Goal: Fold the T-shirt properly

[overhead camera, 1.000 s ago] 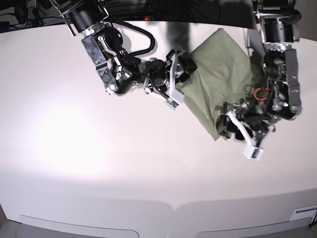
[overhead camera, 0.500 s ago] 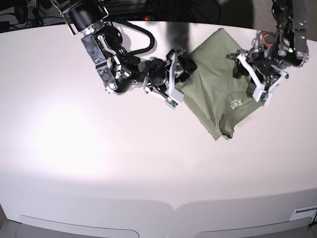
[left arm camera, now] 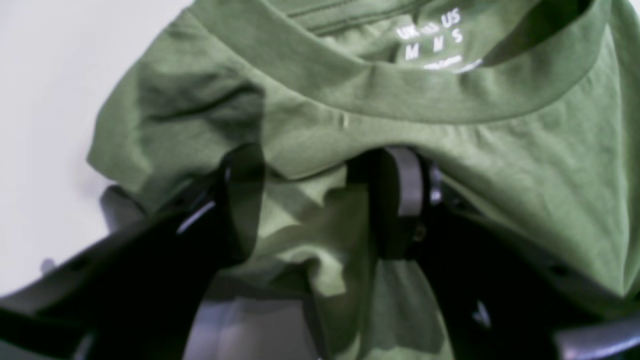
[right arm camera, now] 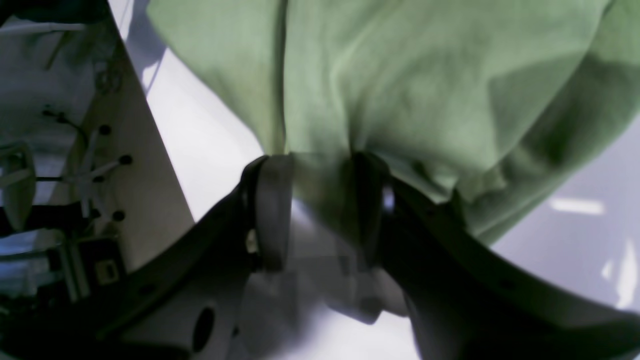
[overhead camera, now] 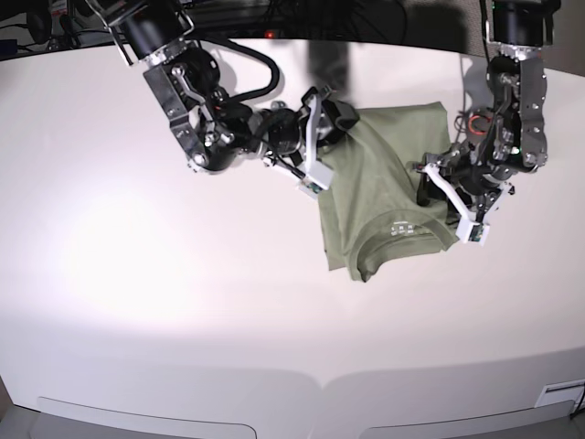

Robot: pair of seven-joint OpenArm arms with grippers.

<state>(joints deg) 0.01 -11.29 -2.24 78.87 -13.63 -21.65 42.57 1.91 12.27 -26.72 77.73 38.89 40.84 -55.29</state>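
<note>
At the table's [overhead camera: 137,274] far right lies the shirt [overhead camera: 375,197], folded narrow, collar toward me; my right gripper [overhead camera: 327,137] pinches its far edge, my left gripper [overhead camera: 448,203] is part open at the cloth just below the collar [left arm camera: 400,95]; I judge I'm mid-fold; next, lay both edges flat, then let go.

- Inside the collar of the T-shirt [left arm camera: 350,90], a white printed size label [left arm camera: 435,40] reads "UK" and "US" on its top line, with "M" and "S" beneath.
- A further line under these is too blurred to read.
- In the base view the label [overhead camera: 402,229] shows only as illegible white marks.
</note>
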